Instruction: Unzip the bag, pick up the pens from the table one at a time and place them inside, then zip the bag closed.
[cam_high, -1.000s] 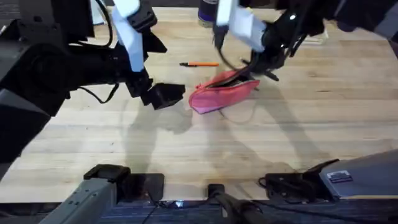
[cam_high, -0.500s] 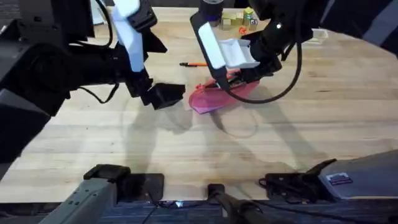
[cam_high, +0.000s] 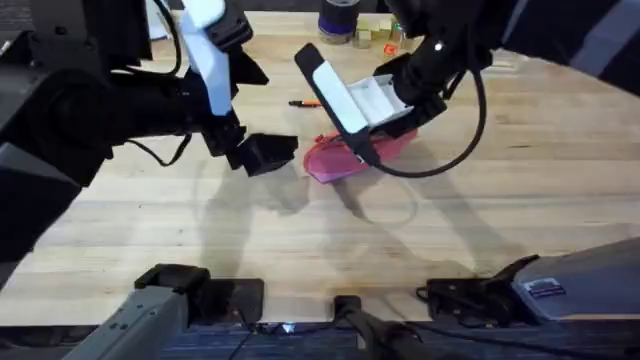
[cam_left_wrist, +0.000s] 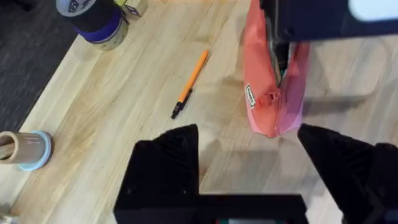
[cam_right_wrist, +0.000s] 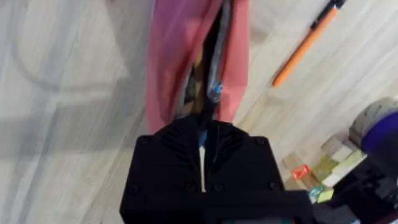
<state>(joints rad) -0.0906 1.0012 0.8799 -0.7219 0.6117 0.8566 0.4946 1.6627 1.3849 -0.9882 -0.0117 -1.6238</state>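
One pen, black, now enters the open bag (cam_right_wrist: 186, 74), pinched by the right gripper (cam_right_wrist: 202, 134), which turned above it within the last second; orange pen (cam_left_wrist: 189, 84) remains on the table (cam_high: 480, 220); left gripper (cam_left_wrist: 249, 162) spread, idle

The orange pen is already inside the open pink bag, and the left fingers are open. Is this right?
Not quite. The orange pen lies on the table beside the open pink bag, as the left wrist view shows. The left fingers are indeed open.
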